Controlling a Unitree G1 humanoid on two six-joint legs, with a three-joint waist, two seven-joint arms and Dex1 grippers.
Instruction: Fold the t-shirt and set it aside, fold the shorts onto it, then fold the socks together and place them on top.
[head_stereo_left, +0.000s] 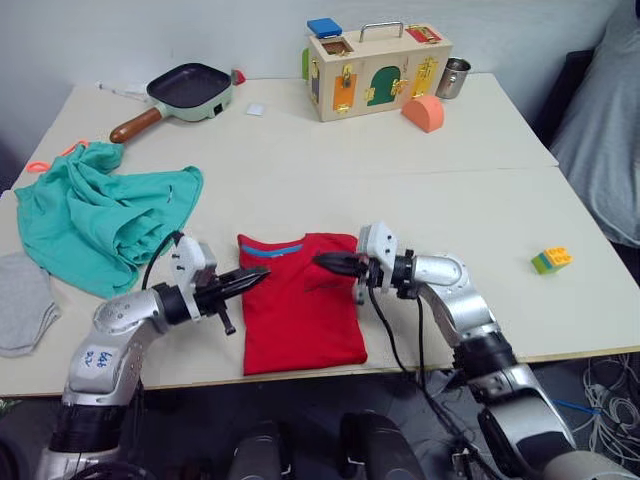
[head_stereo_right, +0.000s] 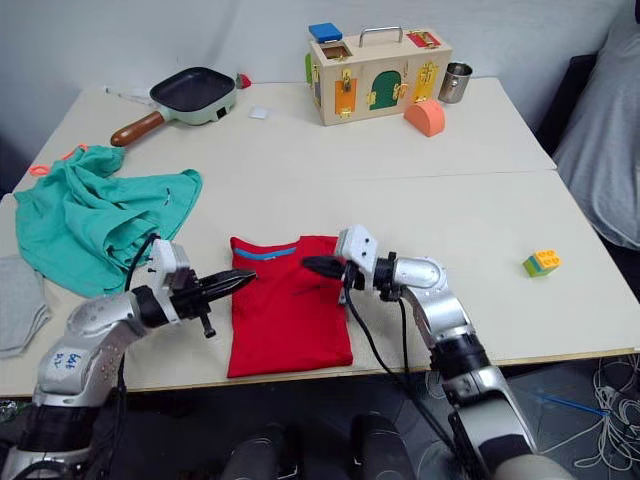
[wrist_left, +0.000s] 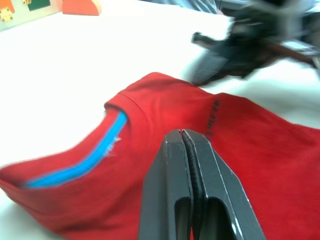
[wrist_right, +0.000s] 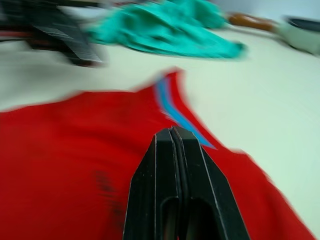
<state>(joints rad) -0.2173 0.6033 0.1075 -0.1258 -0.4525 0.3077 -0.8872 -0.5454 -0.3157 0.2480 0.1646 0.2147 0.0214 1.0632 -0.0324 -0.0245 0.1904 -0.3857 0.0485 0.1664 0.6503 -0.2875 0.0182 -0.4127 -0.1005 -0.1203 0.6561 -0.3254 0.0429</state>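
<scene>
Folded t-shirt (head_stereo_left: 300, 315) — between both grippers

You see a red t-shirt (head_stereo_left: 300, 315) with a light blue neckband, teal-green shorts (head_stereo_left: 95, 215) with an orange loop, a light grey sock (head_stereo_left: 22, 302), a black-fingered left gripper (head_stereo_left: 262, 274), and a yellow-green toy brick (head_stereo_left: 551, 260).

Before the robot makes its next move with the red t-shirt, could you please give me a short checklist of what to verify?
1. t-shirt folded into a compact rectangle near the table's front edge: ok.
2. left gripper shut and empty, at the shirt's edge: ok.
3. right gripper shut and empty, over the shirt: ok.
4. shorts folded: not ok, lying crumpled beside the shirt.
5. socks folded together: not ok, lying loose at the table edge.
6. Whether either gripper touches the shirt: cannot tell.
</scene>
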